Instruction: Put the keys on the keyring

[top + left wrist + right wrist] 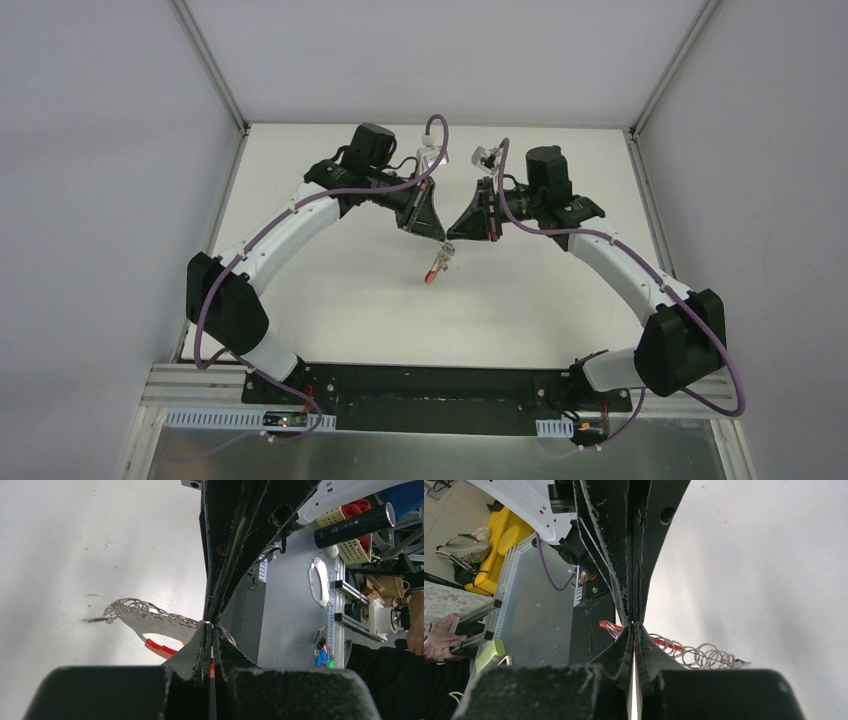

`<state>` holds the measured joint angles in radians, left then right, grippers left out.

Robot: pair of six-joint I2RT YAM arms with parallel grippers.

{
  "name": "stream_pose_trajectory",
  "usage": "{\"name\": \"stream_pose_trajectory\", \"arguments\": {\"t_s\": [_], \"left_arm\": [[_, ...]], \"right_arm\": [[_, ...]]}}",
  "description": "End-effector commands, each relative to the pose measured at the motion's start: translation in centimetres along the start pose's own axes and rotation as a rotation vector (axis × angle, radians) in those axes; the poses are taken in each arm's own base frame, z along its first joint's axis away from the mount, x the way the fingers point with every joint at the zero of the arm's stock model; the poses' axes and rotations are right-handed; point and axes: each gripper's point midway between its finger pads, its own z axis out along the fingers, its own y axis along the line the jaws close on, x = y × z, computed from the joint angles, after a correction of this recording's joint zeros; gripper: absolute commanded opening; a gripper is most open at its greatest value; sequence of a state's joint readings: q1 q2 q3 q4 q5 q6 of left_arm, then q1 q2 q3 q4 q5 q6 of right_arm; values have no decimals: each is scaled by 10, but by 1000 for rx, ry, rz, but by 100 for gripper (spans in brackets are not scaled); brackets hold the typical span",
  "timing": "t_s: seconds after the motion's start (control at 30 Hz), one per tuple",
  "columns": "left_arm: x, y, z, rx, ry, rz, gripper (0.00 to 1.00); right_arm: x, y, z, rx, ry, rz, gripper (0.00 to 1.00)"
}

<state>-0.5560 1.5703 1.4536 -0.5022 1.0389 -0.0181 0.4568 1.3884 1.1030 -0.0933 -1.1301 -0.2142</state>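
Grippers: two, meeting tip to tip over the table (330, 290), at the centre of the top view.
Left gripper (210, 630): fingers pressed together. A thin pale strip with a red patch shows in the seam, and I take the red for part of the keyring, seen through the narrow gap.
Right gripper (633, 629): fingers together, tips right at the keyring's thin wire. Whether they pinch it I cannot tell.
Keyring (435, 268): hangs just below the meeting tips, off the table. Its red arc lies lower left of the tips in the left wrist view.
Key axis: I cannot tell, as no key shows along the left fingers.
Nearer arm: neither, since both tips are at the ring.
Deciding relation: whether a key's front end meets the ring wire at the junction, which I cannot tell; threading likely depends on that alignment.
Count: one keyring. No key made out, and any there cannot be told apart in the tangle. One coil of silver loops (704, 655).
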Motion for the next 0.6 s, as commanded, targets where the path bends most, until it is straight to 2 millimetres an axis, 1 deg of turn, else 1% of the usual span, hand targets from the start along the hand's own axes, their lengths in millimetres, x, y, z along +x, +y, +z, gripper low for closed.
{"name": "stream_pose_trajectory", "arguments": {"t_s": [0.0,0.4,0.57], "left_arm": [[-27,-30,-13,55,-90,110,0],[-28,-28,-11,56,-96,101,0],[-28,-26,-11,53,-96,101,0]], "right_arm": [[-2,7,0,-21,-13,-24,3],[1,9,2,-53,-10,-3,14],[2,12,2,-71,-8,-2,15]]}}
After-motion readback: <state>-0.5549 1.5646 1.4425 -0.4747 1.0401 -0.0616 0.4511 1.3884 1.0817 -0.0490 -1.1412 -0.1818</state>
